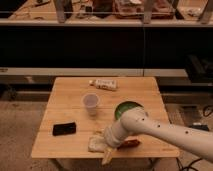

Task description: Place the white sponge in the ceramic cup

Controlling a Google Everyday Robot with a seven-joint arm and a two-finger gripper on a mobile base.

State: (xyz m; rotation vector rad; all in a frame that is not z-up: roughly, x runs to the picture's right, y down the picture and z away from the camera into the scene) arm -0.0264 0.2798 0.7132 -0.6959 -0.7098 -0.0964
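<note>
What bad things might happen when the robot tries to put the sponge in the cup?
1. The white sponge lies near the front edge of the table, with the end effector right beside it; a nudge might push it off.
2. The sponge looks about as wide as the ceramic cup, so it may catch on the rim or tip the cup.

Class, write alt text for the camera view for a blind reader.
A white robot arm reaches from the right across a wooden table, its gripper at the white sponge near the front edge. The ceramic cup stands mid-table, left of a green bowl.
</note>
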